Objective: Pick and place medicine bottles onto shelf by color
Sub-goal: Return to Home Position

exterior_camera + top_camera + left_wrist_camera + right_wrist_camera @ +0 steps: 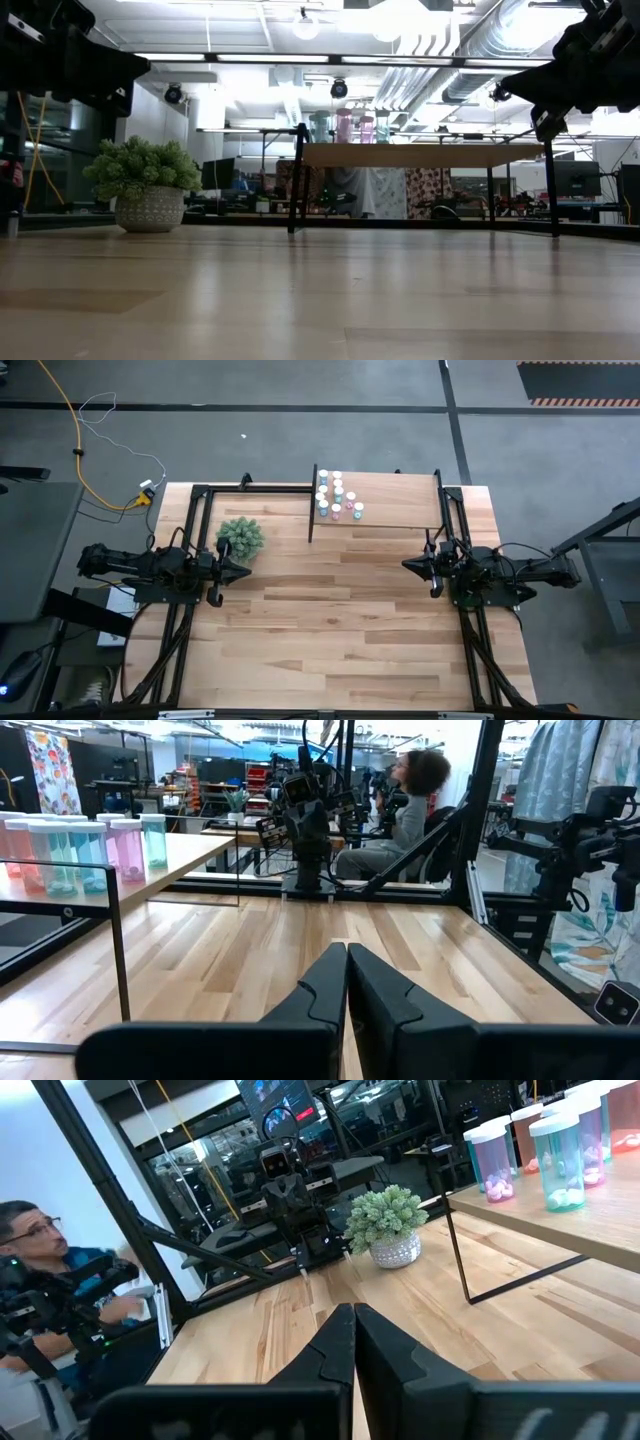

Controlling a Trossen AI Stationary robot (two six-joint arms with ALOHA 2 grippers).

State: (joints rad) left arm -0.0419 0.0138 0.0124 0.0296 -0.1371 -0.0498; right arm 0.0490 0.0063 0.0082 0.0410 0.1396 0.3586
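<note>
The right gripper [353,1342] has its fingers pressed together over the table [500,1330]. Bottles [558,1155] stand on the shelf [600,1220], near a plant [386,1225].

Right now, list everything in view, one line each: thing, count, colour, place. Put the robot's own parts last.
medicine bottles: about nine, white caps with bluish, teal or pink bodies, clustered at the shelf's left end
shelf: one, light wood with black side supports, at the table's far edge
plant: one, bushy green in a pale pot, on the table by the left arm
table: one, striped light wood
cable: one, yellow, on the floor beyond the table's left corner
people: two, one beyond the right arm, the other beyond the left arm
left hand: dark, shut, over the table's left side
right hand: dark, shut, over the table's right side
</note>
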